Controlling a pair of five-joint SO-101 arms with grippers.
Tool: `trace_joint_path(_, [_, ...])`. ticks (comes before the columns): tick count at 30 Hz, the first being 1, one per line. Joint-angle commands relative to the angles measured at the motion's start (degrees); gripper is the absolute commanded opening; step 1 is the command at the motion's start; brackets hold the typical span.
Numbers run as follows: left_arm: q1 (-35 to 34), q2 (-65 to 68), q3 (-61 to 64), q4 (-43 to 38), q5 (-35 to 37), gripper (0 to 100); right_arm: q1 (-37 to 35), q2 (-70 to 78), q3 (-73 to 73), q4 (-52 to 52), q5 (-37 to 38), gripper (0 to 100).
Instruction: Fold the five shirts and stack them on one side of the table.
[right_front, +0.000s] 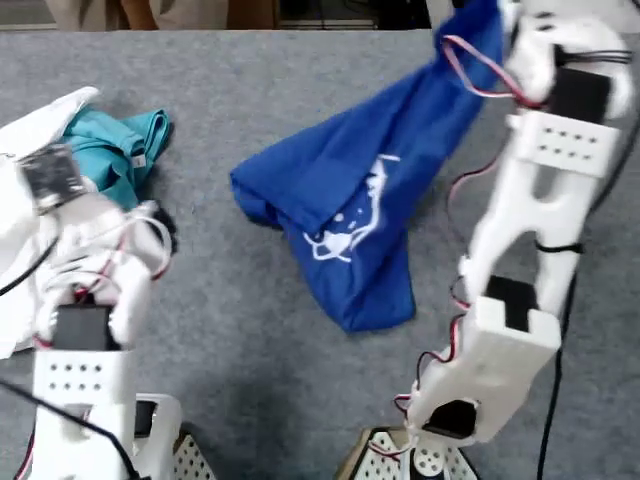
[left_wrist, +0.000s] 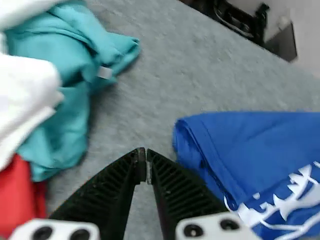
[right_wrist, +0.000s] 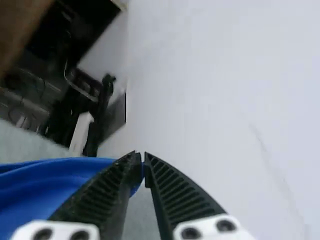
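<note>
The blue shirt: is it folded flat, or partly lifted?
Partly lifted, not folded. The right gripper is shut on one end of the blue shirt; the rest hangs crumpled onto the table.

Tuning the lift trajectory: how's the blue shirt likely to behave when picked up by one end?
Likely floppy: the blue shirt sags in folds from the right gripper. Probably light, since one shut pinch seems to hold it up. Its low end may drag on the table.
</note>
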Motion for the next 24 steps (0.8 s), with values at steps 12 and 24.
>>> trace_joint_path(12, [21.4,32.8,-13.5,-13.7,5.1,10,7.0,13.1,-0.1,22.9,4.4,0.4])
trace_joint_path(24, [28.0,59.3,-38.8,-4.6,13.1,10,6.6,26.8,-0.6,20.7,-8.6,0.4])
